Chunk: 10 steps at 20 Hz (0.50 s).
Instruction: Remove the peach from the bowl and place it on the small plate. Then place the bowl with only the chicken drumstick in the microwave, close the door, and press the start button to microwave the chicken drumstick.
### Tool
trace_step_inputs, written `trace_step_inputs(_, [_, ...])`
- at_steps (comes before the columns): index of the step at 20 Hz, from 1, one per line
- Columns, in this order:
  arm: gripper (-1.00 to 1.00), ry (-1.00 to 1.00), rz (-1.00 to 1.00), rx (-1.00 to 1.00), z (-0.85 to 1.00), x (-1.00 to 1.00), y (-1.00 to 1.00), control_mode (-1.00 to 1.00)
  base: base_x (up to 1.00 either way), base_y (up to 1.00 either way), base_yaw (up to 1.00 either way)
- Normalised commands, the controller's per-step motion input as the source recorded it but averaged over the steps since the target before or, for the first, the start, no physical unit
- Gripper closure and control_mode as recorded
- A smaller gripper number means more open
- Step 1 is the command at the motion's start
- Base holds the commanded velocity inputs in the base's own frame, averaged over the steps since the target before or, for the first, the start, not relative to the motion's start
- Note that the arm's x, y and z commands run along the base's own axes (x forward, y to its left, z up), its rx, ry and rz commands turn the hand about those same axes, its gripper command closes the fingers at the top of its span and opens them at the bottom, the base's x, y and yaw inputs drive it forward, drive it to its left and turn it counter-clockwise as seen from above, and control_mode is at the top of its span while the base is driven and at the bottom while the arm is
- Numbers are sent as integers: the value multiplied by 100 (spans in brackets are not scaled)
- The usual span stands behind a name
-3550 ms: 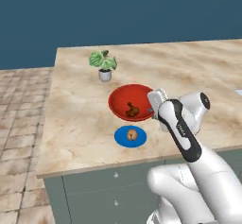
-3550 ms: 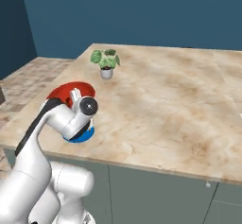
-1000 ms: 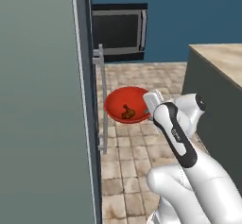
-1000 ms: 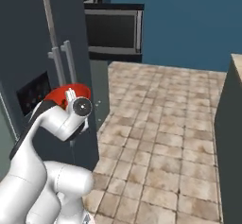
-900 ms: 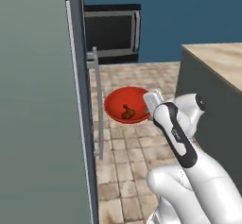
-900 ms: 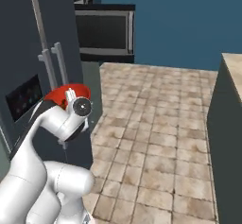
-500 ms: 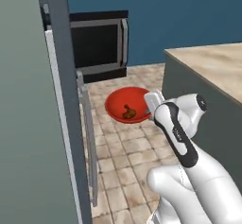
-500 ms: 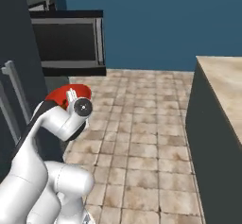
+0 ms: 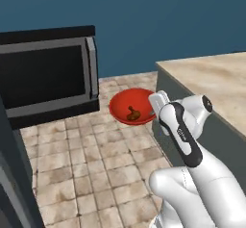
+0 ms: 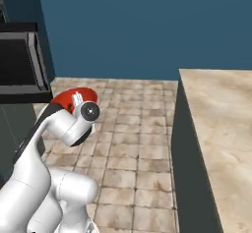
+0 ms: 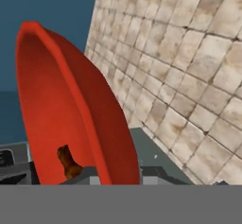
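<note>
The gripper (image 9: 154,107) is clenched on the near right rim of the bowl (image 9: 132,106) and carries it in the air above the tiled floor (image 9: 96,169). The chicken drumstick (image 9: 133,113) lies inside the bowl, a little toward the near side; I see no peach in it. In the hand view the bowl's rim rises steeply up the frame with the drumstick low in the hollow, close to the gripper's end.

The microwave (image 9: 45,80) stands just to the left of the bowl, close beside it. Its dark front faces the room; whether the door is shut or ajar I cannot tell. On the right stands the desk (image 9: 216,78), with a wide strip of open floor between the arm and its dark side panel.

What could go wrong, as I judge it:
- The hold is on one edge only, so the bowl's weight hangs out from the gripper. A sharp turn or stop of the base might make the rim slip or the bowl tip.
- If the bowl tilts, the loose drumstick could roll to the low side and drop out onto the floor.
- If the microwave door turns out to be shut, the loaded bowl could strike it on the way in.
- The elbow is well clear of the desk's side but could clip it during a swing.
</note>
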Motion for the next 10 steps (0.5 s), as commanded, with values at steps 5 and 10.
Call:
trace_step_inputs(5, [100,0,0,0,0,0,0,100,100,-27,19])
trace_step_inputs(10, [100,0,0,0,0,0,0,100,97,0,39])
